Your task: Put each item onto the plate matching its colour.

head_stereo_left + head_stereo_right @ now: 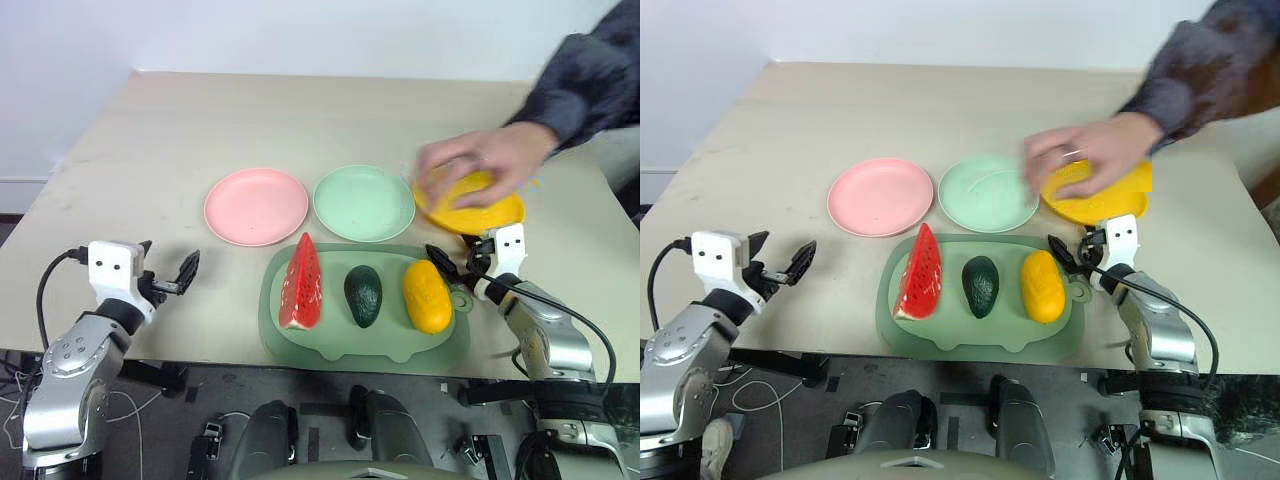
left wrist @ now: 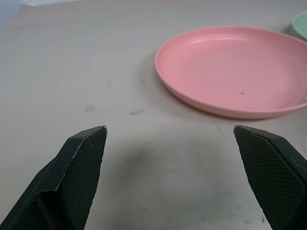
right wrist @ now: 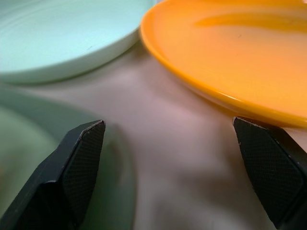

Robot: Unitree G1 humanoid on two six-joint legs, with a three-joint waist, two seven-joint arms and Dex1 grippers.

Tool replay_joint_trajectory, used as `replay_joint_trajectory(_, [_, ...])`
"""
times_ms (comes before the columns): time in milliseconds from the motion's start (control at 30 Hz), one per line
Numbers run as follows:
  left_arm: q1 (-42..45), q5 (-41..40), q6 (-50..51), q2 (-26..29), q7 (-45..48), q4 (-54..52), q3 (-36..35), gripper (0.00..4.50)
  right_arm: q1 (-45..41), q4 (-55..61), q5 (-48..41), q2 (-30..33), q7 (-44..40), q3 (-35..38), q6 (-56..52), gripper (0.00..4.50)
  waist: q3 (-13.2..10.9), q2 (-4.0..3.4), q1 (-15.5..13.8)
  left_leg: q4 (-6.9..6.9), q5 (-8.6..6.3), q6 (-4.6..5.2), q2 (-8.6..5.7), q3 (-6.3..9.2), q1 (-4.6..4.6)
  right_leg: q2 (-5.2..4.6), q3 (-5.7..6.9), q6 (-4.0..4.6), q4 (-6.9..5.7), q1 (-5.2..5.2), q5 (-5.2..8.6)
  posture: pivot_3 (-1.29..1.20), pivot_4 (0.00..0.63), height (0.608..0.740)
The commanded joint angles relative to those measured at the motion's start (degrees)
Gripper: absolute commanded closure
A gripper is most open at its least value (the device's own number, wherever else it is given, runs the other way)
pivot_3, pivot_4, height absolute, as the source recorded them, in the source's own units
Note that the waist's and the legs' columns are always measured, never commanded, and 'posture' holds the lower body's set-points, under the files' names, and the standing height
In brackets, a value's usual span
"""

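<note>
watermelon [image 1: 301, 285], avocado [image 1: 363, 295] and mango [image 1: 427, 295] sit side by side on the green tray [image 1: 300, 340]. behind them the pink plate [image 1: 256, 206], green plate [image 1: 364, 203] and yellow plate [image 1: 470, 212], a person's hand [image 1: 485, 158] seemingly touching the yellow one. left gripper [image 1: 168, 270] and right gripper [image 1: 455, 258] both gape wide, empty.

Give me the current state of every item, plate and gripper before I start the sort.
watermelon wedge: on the green tray, not yet plated
avocado: on the tray, not plated
mango: on the tray, not plated
pink plate: empty
mint green plate: empty
yellow-orange plate: no food on it, a person's hand on it
left gripper: open, empty
right gripper: open, empty
</note>
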State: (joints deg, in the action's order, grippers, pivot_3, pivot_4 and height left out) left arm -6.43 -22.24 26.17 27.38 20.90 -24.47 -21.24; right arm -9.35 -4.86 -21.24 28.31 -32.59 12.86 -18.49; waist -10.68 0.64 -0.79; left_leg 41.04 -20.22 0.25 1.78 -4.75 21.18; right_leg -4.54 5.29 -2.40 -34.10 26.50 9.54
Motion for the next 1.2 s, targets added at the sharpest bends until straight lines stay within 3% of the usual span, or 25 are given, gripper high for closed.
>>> replay_joint_trajectory(33, [0.5, -1.0, 0.6, 1.6, 1.4, -1.9, -0.5, 0.06, 1.6, 3.3, -1.8, 1.8, -0.7, 3.9, -0.1, 0.00, 0.0, 0.01, 0.1, 0.01, 0.00, 0.00, 0.00, 0.00, -0.01, 0.00, 0.00, 0.00, 0.00, 0.00, 0.00, 0.00, 0.150, 0.740])
replay_joint_trajectory(333, [2.8, -1.2, 2.1, 2.6, 3.3, -0.9, 0.7, 0.06, 5.3, 8.4, -6.6, 4.9, -3.0, 10.2, -1.9, 0.00, 0.0, -0.01, 0.1, -0.01, 0.00, 0.00, 0.01, -0.01, -0.01, 0.06, -0.01, 0.00, -0.01, 0.02, 0.00, 0.00, 0.150, 0.740])
replay_joint_trajectory(867, [5.8, 0.8, 0.2, 0.0, 4.4, 1.6, 9.3, 0.06, 10.7, 22.1, -17.8, 16.8, -6.9, 18.7, -19.7, 0.00, 0.0, 0.01, 0.1, -0.01, 0.00, 0.00, 0.00, 0.00, 0.02, 0.04, -0.01, 0.02, 0.00, 0.03, 0.02, 0.00, 0.150, 0.740])
replay_joint_trajectory(1100, [8.5, 2.3, -2.4, -1.1, 6.1, 6.1, 13.0, 0.06, 11.1, 32.2, -27.6, 20.1, -4.1, 21.2, -32.0, 0.00, 0.0, 0.03, 0.0, 0.00, 0.00, 0.00, 0.00, 0.02, 0.03, 0.04, -0.01, 0.01, 0.02, 0.03, 0.01, 0.00, 0.150, 0.740])
replay_joint_trajectory(1200, [8.0, 2.3, -2.9, -1.9, 6.8, 6.7, 14.2, 0.06, 11.1, 38.2, -32.8, 19.7, 1.3, 21.4, -38.3, 0.00, 0.0, 0.03, 0.0, 0.00, 0.00, 0.00, 0.01, 0.02, 0.05, 0.03, -0.01, 0.00, 0.02, 0.03, 0.01, 0.00, 0.150, 0.740])
